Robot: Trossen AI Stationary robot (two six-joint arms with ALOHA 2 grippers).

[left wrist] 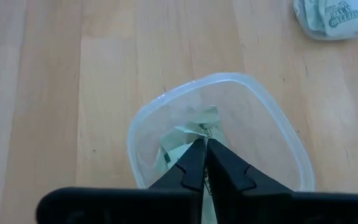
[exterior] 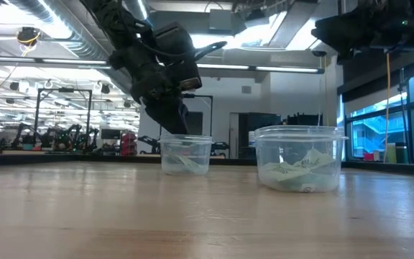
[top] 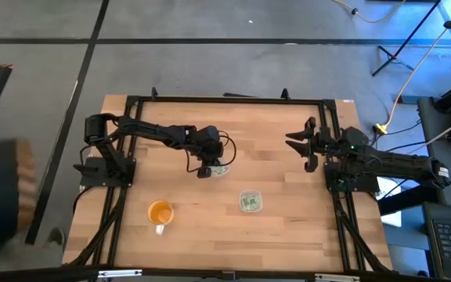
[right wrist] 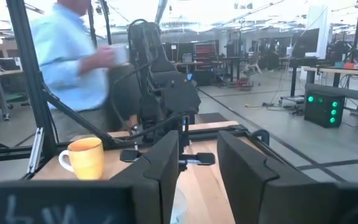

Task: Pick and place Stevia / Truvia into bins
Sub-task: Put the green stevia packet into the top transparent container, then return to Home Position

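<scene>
A light wooden table (top: pixel 288 235) fills the overhead view, framed by black rails, with one dark robot arm at each side. The left arm reaches in toward the middle, and the left gripper (left wrist: pixel 204 163) hangs directly over one of two clear plastic cups (left wrist: pixel 219 134), its tips at about the height of the rim. Its two fingers are pressed together on a pale green and white sweetener packet (left wrist: pixel 194 138), which is crumpled and dips down into the cup; a second packet may lie beneath it, but that is hard to tell. The right arm waits at the table's right edge with the right gripper (right wrist: pixel 197 163) raised well above the surface, fingers apart and nothing between them. The second clear cup (top: pixel 250 200) sits nearer the front of the table, well apart from the first, and holds several packets. An orange mug (top: pixel 160 212) stands to the left of that cup. To the left of the table a person in a light blue shirt (right wrist: pixel 64 62) is standing. The packet looks ready to be dropped. The risk is that the light paper clings to a fingertip as the fingers part, then lifts out with the arm, or that the fingers catch the rim and tip the light cup.
</scene>
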